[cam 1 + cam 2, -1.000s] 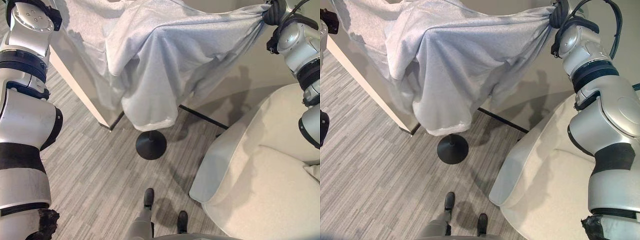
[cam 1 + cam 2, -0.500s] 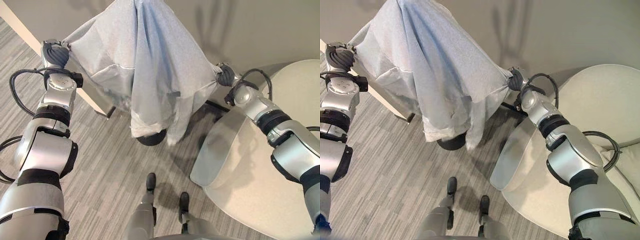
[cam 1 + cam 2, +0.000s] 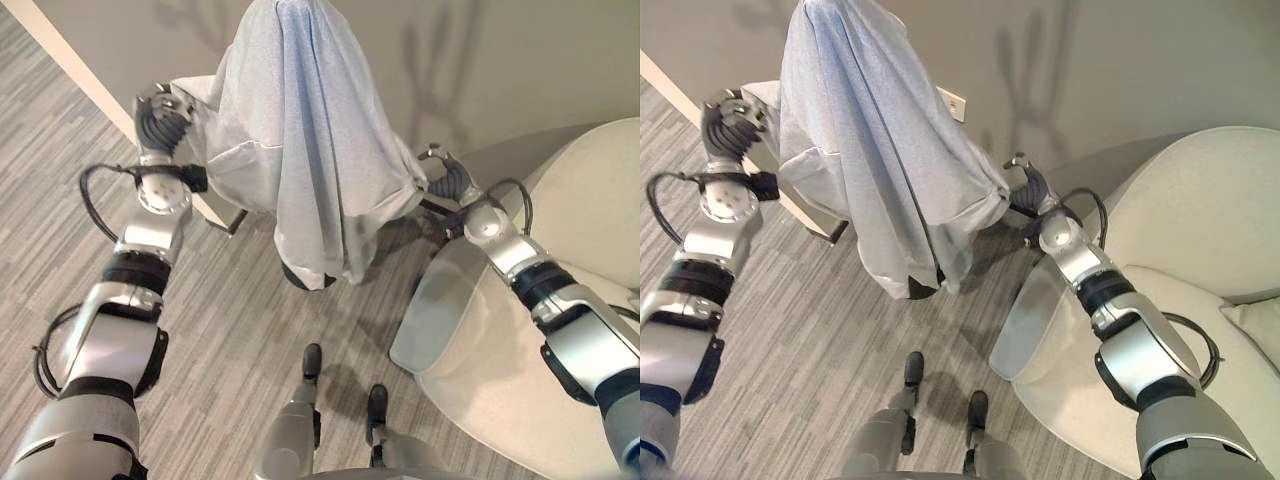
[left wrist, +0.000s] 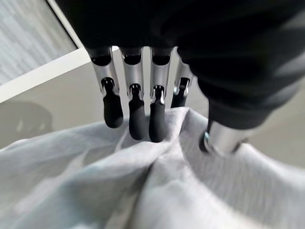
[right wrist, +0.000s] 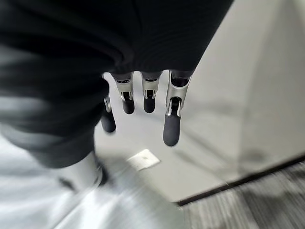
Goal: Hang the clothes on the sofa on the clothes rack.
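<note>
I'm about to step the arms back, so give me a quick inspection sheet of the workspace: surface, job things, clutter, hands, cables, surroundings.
Surface: grey striped carpet floor.
Job's things: light grey knit garment draped over the top of the clothes rack; only the rack's round black base peeks out below the hem.
Clutter: nothing seen.
Hands: left hand, fingers straight, tips resting on the garment; right hand open, fingers off the cloth, beside the garment's edge.
Cables: black cables looping along both arms.
Surroundings: cream upholstered sofa on the robot's right; beige wall with a white outlet plate.
</note>
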Tool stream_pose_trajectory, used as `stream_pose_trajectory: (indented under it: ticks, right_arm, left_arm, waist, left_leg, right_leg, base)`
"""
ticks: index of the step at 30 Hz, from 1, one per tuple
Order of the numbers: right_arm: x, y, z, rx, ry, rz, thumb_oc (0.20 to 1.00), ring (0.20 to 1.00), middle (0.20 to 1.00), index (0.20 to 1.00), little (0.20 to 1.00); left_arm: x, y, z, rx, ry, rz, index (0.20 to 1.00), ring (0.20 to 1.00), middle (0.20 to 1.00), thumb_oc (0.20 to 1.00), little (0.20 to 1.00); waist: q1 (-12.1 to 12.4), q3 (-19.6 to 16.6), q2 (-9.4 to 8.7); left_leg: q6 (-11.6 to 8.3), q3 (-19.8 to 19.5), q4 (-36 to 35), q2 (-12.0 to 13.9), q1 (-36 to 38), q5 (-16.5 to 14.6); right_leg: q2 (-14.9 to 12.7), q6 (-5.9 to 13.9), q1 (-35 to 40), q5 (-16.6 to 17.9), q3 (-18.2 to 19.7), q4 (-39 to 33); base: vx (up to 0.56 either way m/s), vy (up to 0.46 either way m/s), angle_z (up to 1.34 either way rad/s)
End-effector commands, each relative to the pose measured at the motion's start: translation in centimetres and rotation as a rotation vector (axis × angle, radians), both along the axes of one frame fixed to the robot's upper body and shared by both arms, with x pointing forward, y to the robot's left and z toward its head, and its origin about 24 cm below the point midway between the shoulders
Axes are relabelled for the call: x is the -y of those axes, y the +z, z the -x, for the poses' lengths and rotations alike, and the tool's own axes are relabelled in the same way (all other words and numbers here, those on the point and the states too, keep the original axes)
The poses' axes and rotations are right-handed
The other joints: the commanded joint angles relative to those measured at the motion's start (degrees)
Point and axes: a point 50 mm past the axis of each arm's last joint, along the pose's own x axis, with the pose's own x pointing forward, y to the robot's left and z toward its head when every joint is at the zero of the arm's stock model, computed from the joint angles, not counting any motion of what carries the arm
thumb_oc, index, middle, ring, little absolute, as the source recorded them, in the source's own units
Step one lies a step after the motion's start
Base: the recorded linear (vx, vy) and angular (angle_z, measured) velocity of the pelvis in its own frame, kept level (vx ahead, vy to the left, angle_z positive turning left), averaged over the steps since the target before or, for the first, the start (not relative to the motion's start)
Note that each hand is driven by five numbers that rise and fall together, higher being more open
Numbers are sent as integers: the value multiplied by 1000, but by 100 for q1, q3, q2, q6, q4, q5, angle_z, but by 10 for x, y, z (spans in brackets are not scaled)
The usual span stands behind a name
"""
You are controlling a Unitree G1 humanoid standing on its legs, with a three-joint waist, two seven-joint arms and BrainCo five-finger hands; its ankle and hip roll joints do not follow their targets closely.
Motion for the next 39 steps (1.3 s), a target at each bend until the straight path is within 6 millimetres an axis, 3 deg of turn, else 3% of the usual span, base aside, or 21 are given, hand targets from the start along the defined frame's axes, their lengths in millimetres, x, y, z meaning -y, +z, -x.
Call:
stream_pose_trajectory:
  ticks: [1, 6, 9, 10, 15, 16, 17, 18, 19, 20, 21, 23, 25, 26, 28, 30, 34, 36, 37, 38, 39]
  right_arm:
    - [32, 6, 8, 71, -79, -84, 1000, 1000, 1000, 1000, 1000]
    - [50, -24, 32, 27, -107, -69, 1000, 1000, 1000, 1000, 1000]
    - [72, -32, 53, 46, -158, -88, 1000, 1000, 1000, 1000, 1000]
    - [72, -33, 54, 43, -158, -87, 1000, 1000, 1000, 1000, 1000]
    - [85, -53, 89, 1, -132, -113, 1000, 1000, 1000, 1000, 1000]
    - [81, -70, 107, -66, -79, -158, 1000, 1000, 1000, 1000, 1000]
    - [81, -70, 108, -70, -80, -158, 1000, 1000, 1000, 1000, 1000]
    - [78, -104, 135, -208, -44, -210, 1000, 1000, 1000, 1000, 1000]
    - [73, -114, 143, -242, -29, -218, 1000, 1000, 1000, 1000, 1000]
    - [68, -136, 161, -314, -35, -203, 1000, 1000, 1000, 1000, 1000]
    - [68, -136, 161, -314, -36, -202, 1000, 1000, 1000, 1000, 1000]
    - [64, -147, 173, -357, -35, -210, 1000, 1000, 1000, 1000, 1000]
    - [62, -156, 184, -397, -37, -226, 1000, 1000, 1000, 1000, 1000]
    - [62, -156, 184, -397, -37, -225, 1000, 1000, 1000, 1000, 1000]
    - [65, -182, 207, -513, -86, -235, 1000, 1000, 1000, 1000, 1000]
    - [67, -197, 218, -575, -127, -237, 1000, 1000, 1000, 1000, 1000]
    - [81, -242, 256, -732, -408, -329, 1000, 1000, 1000, 1000, 1000]
    - [92, -262, 283, -838, -571, -342, 1000, 1000, 1000, 1000, 1000]
    - [92, -262, 283, -837, -571, -343, 1000, 1000, 1000, 1000, 1000]
    - [107, -276, 318, -940, -758, -375, 1000, 1000, 1000, 1000, 1000]
    - [109, -281, 330, -982, -816, -415, 1000, 1000, 1000, 1000, 1000]
  left_arm:
    - [14, 4, 1, 87, -77, 43, 1000, 1000, 1000, 1000, 1000]
    - [19, -42, 18, -4, -134, 82, 1000, 1000, 1000, 1000, 1000]
    - [6, -73, 36, -89, -111, 80, 1000, 1000, 1000, 1000, 1000]
    - [6, -74, 37, -92, -112, 80, 1000, 1000, 1000, 1000, 1000]
    - [-6, -123, 72, -210, -100, 154, 1000, 1000, 1000, 1000, 1000]
    - [-8, -147, 90, -269, -102, 234, 1000, 1000, 1000, 1000, 1000]
    - [-8, -148, 91, -272, -103, 234, 1000, 1000, 1000, 1000, 1000]
    - [-2, -180, 113, -390, -138, 248, 1000, 1000, 1000, 1000, 1000]
    - [0, -195, 122, -436, -139, 290, 1000, 1000, 1000, 1000, 1000]
    - [10, -231, 145, -556, -150, 395, 1000, 1000, 1000, 1000, 1000]
    - [10, -232, 145, -556, -151, 395, 1000, 1000, 1000, 1000, 1000]
    - [16, -252, 159, -659, -167, 384, 1000, 1000, 1000, 1000, 1000]
    - [18, -271, 173, -712, -129, 491, 1000, 1000, 1000, 1000, 1000]
    - [18, -271, 173, -712, -129, 492, 1000, 1000, 1000, 1000, 1000]
    - [25, -298, 195, -870, -118, 488, 1000, 1000, 1000, 1000, 1000]
    - [27, -307, 204, -947, -124, 430, 1000, 1000, 1000, 1000, 1000]
    - [32, -331, 231, -1124, -94, 412, 1000, 1000, 1000, 1000, 1000]
    - [32, -337, 239, -1163, -66, 419, 1000, 1000, 1000, 1000, 1000]
    - [32, -337, 239, -1163, -66, 418, 1000, 1000, 1000, 1000, 1000]
    - [34, -340, 244, -1189, -64, 413, 1000, 1000, 1000, 1000, 1000]
    - [36, -342, 246, -1206, -70, 417, 1000, 1000, 1000, 1000, 1000]
  waist:
    - [120, -115, 1]
    - [74, -236, 43]
    - [-1, -357, 71]
    - [2, -365, 72]
    - [-97, -550, 80]
    - [-142, -589, 77]
    - [-138, -606, 78]
    - [-199, -687, 100]
    - [-219, -712, 114]
    - [-264, -778, 152]
    - [-260, -781, 153]
    - [-325, -810, 174]
    - [-358, -843, 180]
    - [-358, -844, 181]
    - [-479, -882, 183]
    - [-528, -891, 180]
    - [-662, -909, 169]
    - [-720, -939, 166]
    - [-718, -933, 167]
    - [-769, -951, 147]
    - [-777, -958, 138]
  left_leg:
    - [-301, 52, -4, 83, 525, -795]
    - [-260, 97, -4, 64, 722, -885]
    - [-234, 142, -4, 54, 894, -955]
    - [-234, 142, -4, 54, 900, -957]
    - [-218, 201, -4, 47, 1131, -1040]
    - [-215, 231, -4, 48, 1199, -1058]
    - [-215, 231, -4, 47, 1202, -1060]
    - [-208, 261, -3, 39, 1299, -1078]
    - [-206, 267, -2, 35, 1340, -1088]
    - [-199, 306, 18, 31, 1426, -1113]
    - [-199, 306, 17, 31, 1428, -1114]
    - [-194, 356, 36, 28, 1464, -1124]
    - [-191, 383, 39, 28, 1481, -1116]
    - [-192, 382, 38, 29, 1482, -1117]
    - [-184, 461, 34, 55, 1510, -1117]
    - [-182, 503, 23, 71, 1526, -1119]
    - [-180, 590, 14, 97, 1572, -1123]
    - [-182, 636, 4, 111, 1627, -1153]
    - [-182, 638, 4, 112, 1632, -1156]
    - [-185, 680, -4, 135, 1681, -1186]
    - [-186, 692, -4, 145, 1694, -1195]
  right_leg:
    - [-662, 510, 136, 376, -314, 43]
    - [-707, 498, 295, 327, -368, 41]
    - [-737, 499, 433, 282, -404, 43]
    - [-737, 500, 440, 281, -405, 42]
    - [-785, 498, 633, 244, -422, 55]
    - [-797, 496, 682, 235, -421, 77]
    - [-797, 496, 686, 234, -422, 74]
    - [-823, 501, 744, 222, -435, 113]
    - [-832, 508, 762, 217, -444, 130]
    - [-864, 509, 818, 201, -460, 146]
    - [-864, 509, 820, 200, -461, 146]
    - [-881, 511, 813, 195, -435, 182]
    - [-886, 499, 807, 192, -419, 189]
    - [-886, 499, 808, 191, -419, 189]
    - [-873, 494, 742, 188, -342, 227]
    - [-858, 488, 700, 194, -290, 243]
    - [-804, 472, 661, 218, -175, 255]
    - [-782, 470, 666, 213, -132, 258]
    - [-782, 470, 669, 211, -130, 259]
    - [-753, 468, 664, 211, -83, 271]
    - [-740, 468, 668, 212, -82, 267]
  base:
    - [33, 11, 2]
    - [49, 10, 2]
    - [64, 7, -3]
    - [57, 4, 0]
    - [59, 2, -2]
    - [43, -6, -4]
    - [63, -15, -6]
    - [46, -12, -7]
    - [58, -26, -14]
    - [21, -16, -15]
    - [12, -15, -8]
    - [0, 0, 0]
    - [-2, -3, -2]
    - [-7, -4, -10]
    - [-9, -1, -10]
    - [-22, 2, -17]
    - [-13, 11, -17]
    - [22, 13, -17]
    - [28, -3, -17]
    - [25, -13, -17]
    - [34, -22, -15]
